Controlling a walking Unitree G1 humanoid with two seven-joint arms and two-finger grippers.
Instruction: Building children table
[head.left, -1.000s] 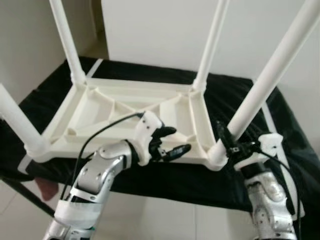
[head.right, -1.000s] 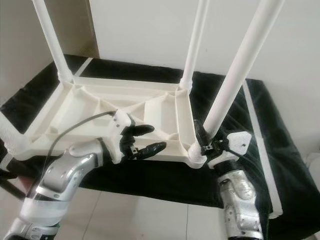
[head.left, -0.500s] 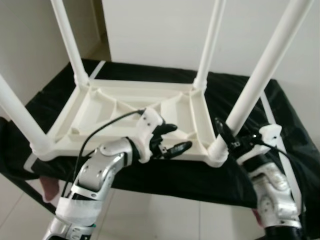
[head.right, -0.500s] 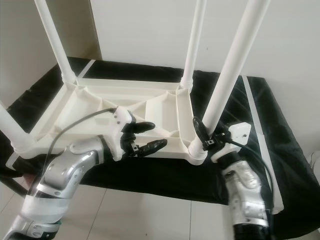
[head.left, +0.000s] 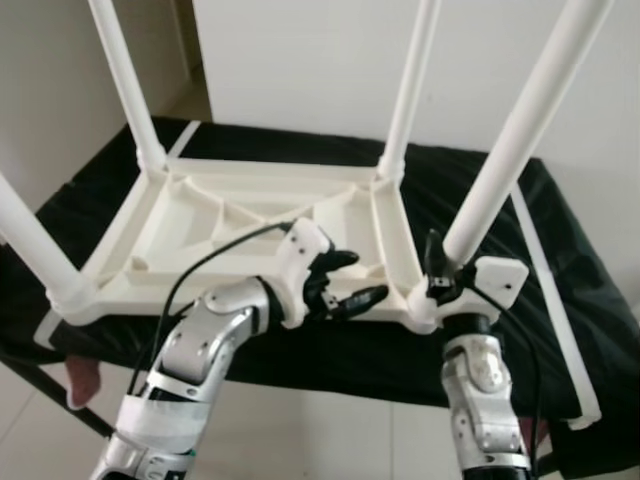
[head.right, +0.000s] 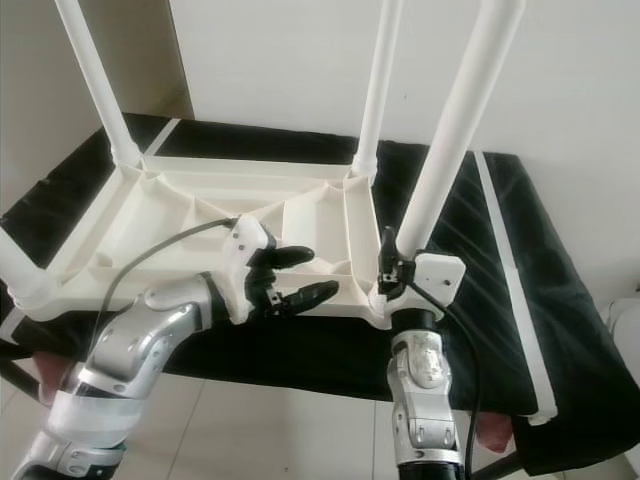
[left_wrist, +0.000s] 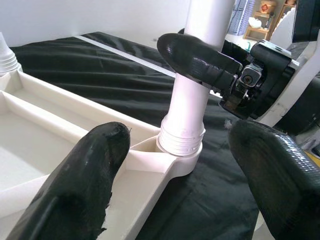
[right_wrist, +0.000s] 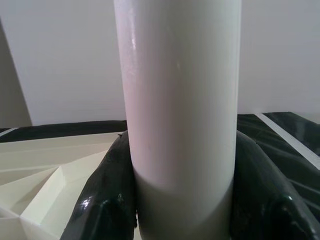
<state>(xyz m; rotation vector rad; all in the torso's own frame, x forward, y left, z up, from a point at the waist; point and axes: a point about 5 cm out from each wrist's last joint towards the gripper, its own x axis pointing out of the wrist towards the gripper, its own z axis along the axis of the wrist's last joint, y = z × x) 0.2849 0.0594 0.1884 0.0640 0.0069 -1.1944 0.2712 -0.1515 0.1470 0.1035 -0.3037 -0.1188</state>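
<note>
On the black-covered work table (head.left: 560, 240) the white children's table (head.left: 250, 215) lies upside down, underside ribs showing, with all four legs standing up from its corner sockets. My right gripper (head.left: 441, 282) is clamped around the near right leg (head.left: 505, 150) just above its socket; in the right wrist view both fingers (right_wrist: 107, 200) press against the tube on either side. My left gripper (head.left: 345, 282) hovers over the near rim of the tabletop just left of that corner, its fingers (left_wrist: 75, 185) apart and holding nothing, pointing toward the same socket (left_wrist: 181, 150).

I judge we are at the seating of the last leg: the threaded collar in the left wrist view looks nearly down in the socket, though I cannot tell whether it is fully home. Next I would twist the leg with the right gripper while the left presses on the rim to stop the tabletop turning. The risk I see is the whole frame sliding on the cloth
</note>
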